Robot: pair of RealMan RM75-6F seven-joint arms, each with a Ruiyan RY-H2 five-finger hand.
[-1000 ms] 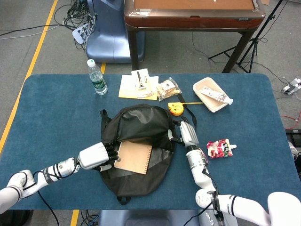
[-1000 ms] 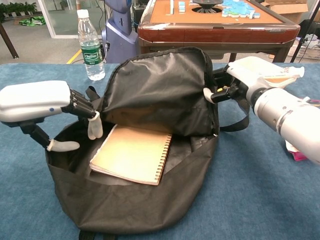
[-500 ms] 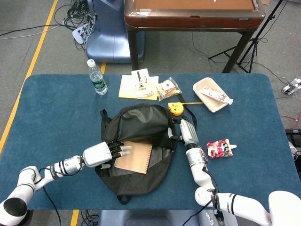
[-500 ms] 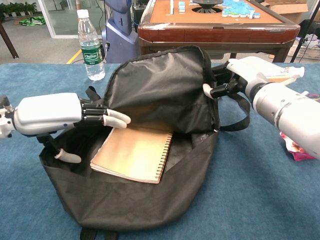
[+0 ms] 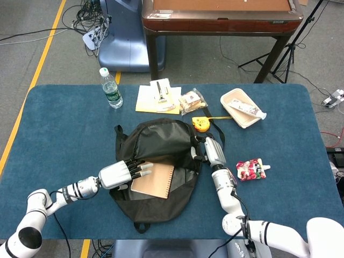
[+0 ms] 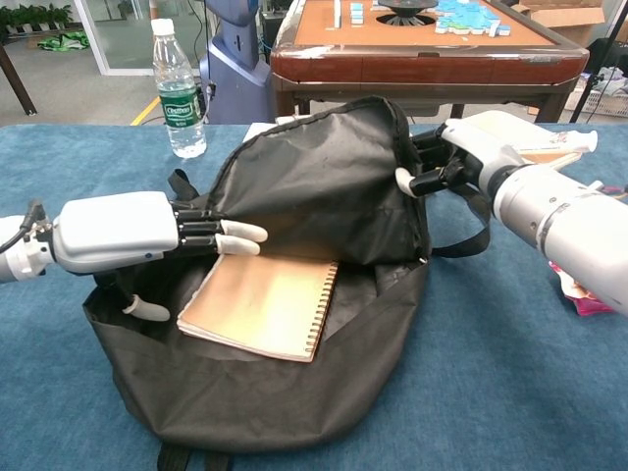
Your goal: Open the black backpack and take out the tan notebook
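Reaching over the tan notebook (image 6: pixel 263 302), left robot hand (image 6: pixel 123 234) is empty, fingers extended; right robot hand (image 6: pixel 469 157) grips backpack (image 6: pixel 324 186).

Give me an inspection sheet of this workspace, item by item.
Surface: blue table.
Job's things: black backpack open, flap raised; tan notebook lying in the opening, spiral edge toward the robot's right.
Clutter: water bottle, yellow papers, snack packet, yellow tape measure, white tray, red pouch.
Hands: left hand reaches into the bag, fingers extended over the notebook's far corner; right hand grips the flap's edge.
Cables: bundle on the floor beyond the table.
Surroundings: wooden table, blue machine base, yellow floor line.
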